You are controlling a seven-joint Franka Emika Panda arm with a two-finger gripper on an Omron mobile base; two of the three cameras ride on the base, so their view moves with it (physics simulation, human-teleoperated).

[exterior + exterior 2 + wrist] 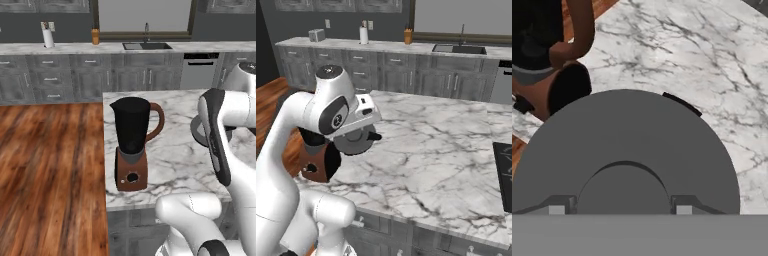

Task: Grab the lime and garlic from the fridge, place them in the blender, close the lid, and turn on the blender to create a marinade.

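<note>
Beside the uncovered blender point(132, 145), lid point(624, 155) gripped by its knob

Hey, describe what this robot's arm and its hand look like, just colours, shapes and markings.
The arm is made of glossy white, rounded segments linked by bulky cylindrical joints with dark grey to black bands and caps. One joint cap carries a small round emblem. No loose cables show. The hand ends in two small grey fingertips, blocky with paler square pads, rising at the bottom of the hand view.

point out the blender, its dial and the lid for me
blender point(132, 127), left base view, on the black jar's side.
dial point(132, 177), left base view, its round face.
lid point(632, 135), hand view, its flat grey top.
</note>
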